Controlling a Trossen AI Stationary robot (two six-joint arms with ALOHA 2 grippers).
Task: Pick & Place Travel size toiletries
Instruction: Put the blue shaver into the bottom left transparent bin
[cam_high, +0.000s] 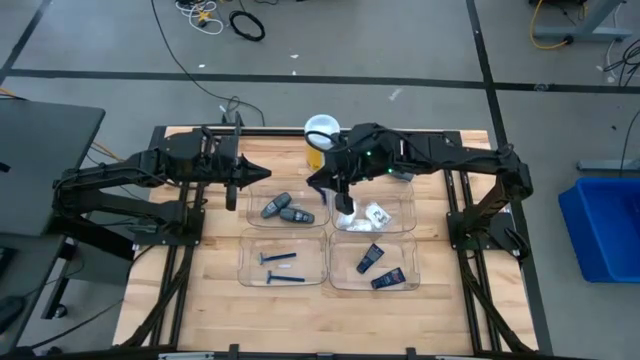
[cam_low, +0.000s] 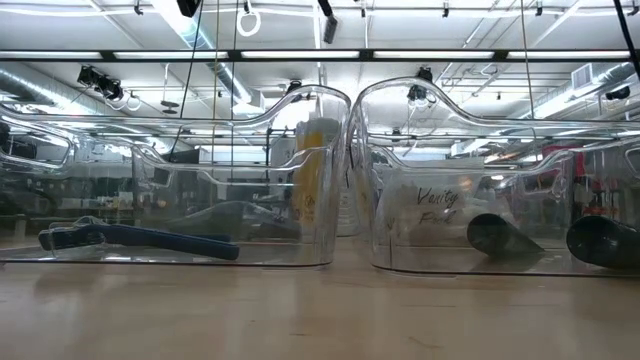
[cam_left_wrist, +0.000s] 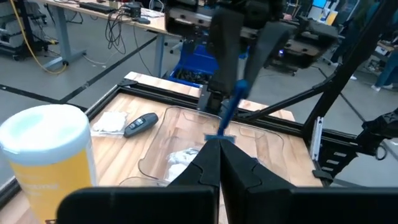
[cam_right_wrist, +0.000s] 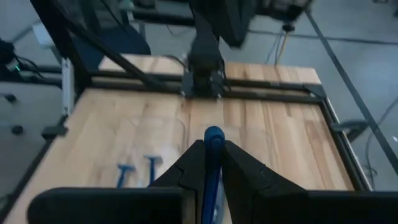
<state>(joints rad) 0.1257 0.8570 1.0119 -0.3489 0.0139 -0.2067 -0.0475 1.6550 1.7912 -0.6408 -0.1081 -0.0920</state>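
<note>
Holding: right gripper (cam_right_wrist: 209, 163) is clamped on a blue razor (cam_right_wrist: 213, 155), handle poking out past the fingertips.
Left gripper: (cam_high: 262, 175) fingers pressed together on nothing, hanging over the table's (cam_high: 200, 310) back left part, just beside the back-left tray's (cam_high: 252, 214) far rim.
Back-left tray: two grey sticks (cam_high: 286, 209) lie in it.
Front-left tray: (cam_high: 247, 272) two razors (cam_high: 280, 268) lie flat inside; bare wood runs to the left table edge.
Canister: (cam_high: 320, 133) stands at the back edge, between the arms.
Right gripper place: above the back-left tray's right end, packets (cam_high: 376, 213) just beside it.
Front-right tray: (cam_high: 408, 254) two dark tubes (cam_high: 378, 268).
</note>
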